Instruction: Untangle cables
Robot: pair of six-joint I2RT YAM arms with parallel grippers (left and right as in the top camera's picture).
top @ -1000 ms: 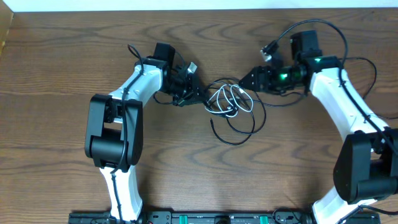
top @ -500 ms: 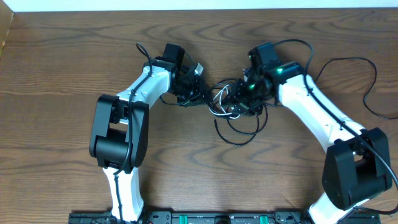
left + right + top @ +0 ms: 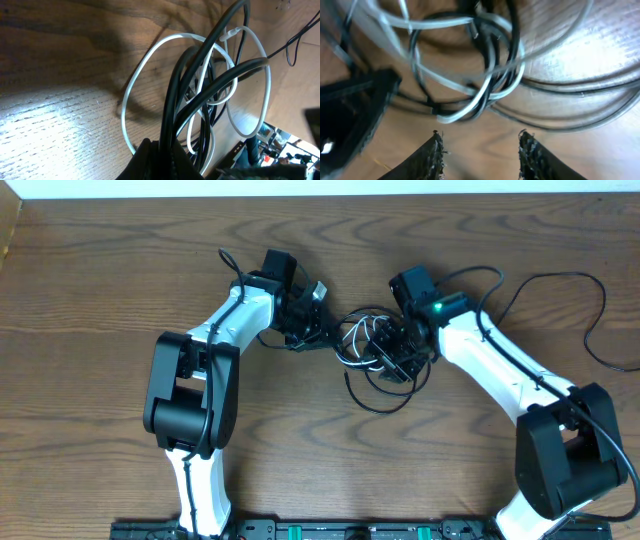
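Observation:
The cables (image 3: 372, 370) lie tangled in the middle of the table: several thin black cords and one white cord (image 3: 352, 340). My left gripper (image 3: 318, 332) is at the tangle's left edge, shut on black cords (image 3: 172, 125) that run up between its fingers, with the white cord (image 3: 135, 90) looping around them. My right gripper (image 3: 393, 352) hovers over the tangle's right side. In the right wrist view its fingers (image 3: 480, 137) are open and empty, just short of the knot of black and white cords (image 3: 480, 75).
The wooden table (image 3: 100, 300) carries only the tangle. Thicker black arm wires (image 3: 590, 310) loop at the right. A black loop (image 3: 380, 402) of the tangle trails toward the front. My left gripper's body (image 3: 350, 110) shows in the right wrist view.
My right arm has swung toward the front, over the tangle, and lowered. My left gripper shifted slightly right a second ago, then stayed still.

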